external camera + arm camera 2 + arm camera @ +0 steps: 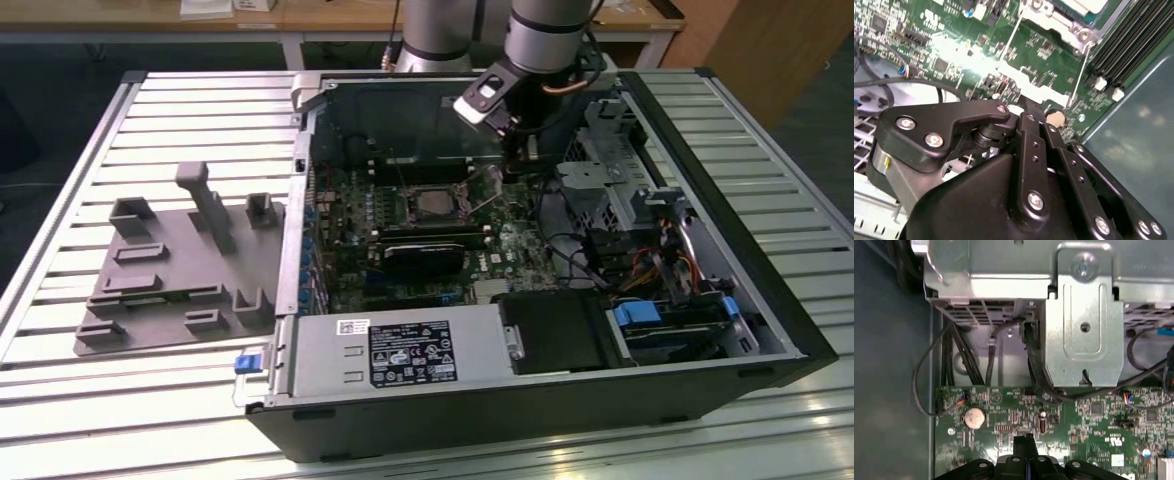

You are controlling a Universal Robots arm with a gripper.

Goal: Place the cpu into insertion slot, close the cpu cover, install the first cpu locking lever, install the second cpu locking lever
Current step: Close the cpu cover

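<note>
Presently the end effector (529, 152) (fingers (1020, 445) pressed together, empty) hangs over the circuit board's (347, 230) edge; the insertion slot (430, 203) lies near, toward the exterior view's left.

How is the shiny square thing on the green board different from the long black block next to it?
The insertion slot is square with a silvery rim; the black block is long and dark all over. The block stretches wider than the slot. Thin metal levers stand up beside the slot; the block has none. Both sit on the green board inside the open case.
</note>
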